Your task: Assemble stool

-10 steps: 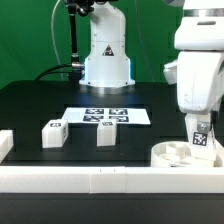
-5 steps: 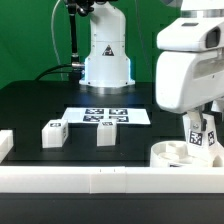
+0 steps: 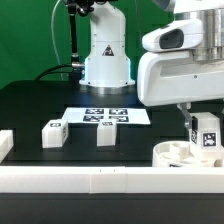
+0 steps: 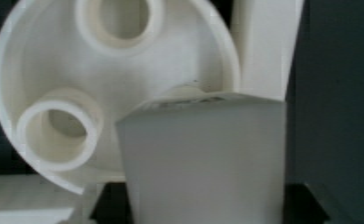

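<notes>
The arm [image 3: 185, 65] hangs wrist-down, its gripper [image 3: 205, 128] clamped on a tagged leg (jaws about half open).

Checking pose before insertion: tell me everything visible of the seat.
White plastic seat: thick round disc, lying flat at the exterior view's right, just behind the front rail. Round sockets face up; two show in the wrist view. A tagged leg stands upright over its right part; contact cannot be told.
</notes>
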